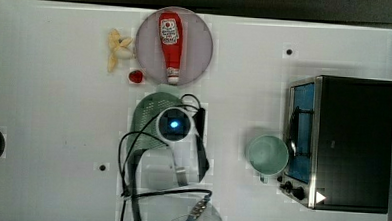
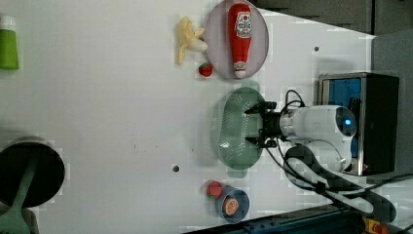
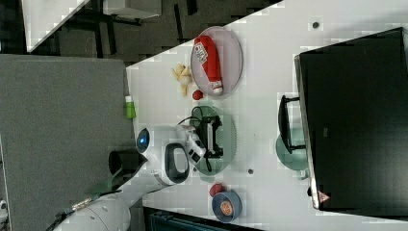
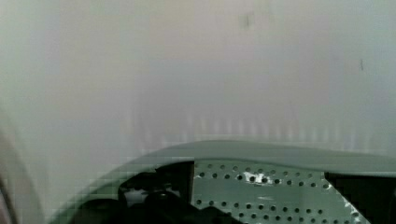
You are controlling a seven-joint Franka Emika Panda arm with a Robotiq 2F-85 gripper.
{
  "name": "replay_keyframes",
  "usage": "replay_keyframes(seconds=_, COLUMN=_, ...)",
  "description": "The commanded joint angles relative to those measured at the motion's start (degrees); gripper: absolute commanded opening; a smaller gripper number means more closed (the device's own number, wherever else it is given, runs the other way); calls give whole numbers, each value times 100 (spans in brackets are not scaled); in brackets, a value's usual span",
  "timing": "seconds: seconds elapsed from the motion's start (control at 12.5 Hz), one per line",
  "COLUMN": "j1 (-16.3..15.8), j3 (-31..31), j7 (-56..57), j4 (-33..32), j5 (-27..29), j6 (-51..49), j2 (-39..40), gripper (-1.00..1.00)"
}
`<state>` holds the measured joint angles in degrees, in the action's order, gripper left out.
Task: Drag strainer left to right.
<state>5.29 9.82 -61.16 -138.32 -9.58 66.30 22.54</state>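
The gripper (image 2: 256,126) hangs over the strainer (image 2: 234,129) with its black fingers (image 2: 253,109) spread apart inside the basin. The strainer — a pale green oblong of finely perforated plastic with rounded ends (image 4: 261,186) — lies on the white table (image 1: 54,109) at 6 o'clock of the round plate (image 1: 197,45) in the top view. A glossy red ketchup bottle (image 1: 170,44) lies on that plate, and a round mint cup (image 1: 267,154) sits at 3 o'clock of the strainer, beside the boxy black oven (image 1: 352,142).
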Motion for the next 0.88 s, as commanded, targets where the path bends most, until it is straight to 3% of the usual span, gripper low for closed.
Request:
replay_keyframes(seconds=0.08, j1=270, j3=-399, j7=930, j4=34, j5=-19, j6=45, j2=-86, gripper=100)
replay_keyframes(seconds=0.88, j1=441, j3=-1243, j7=1706, j4=71, j5=-19, j6=243, j2=-84, gripper=100)
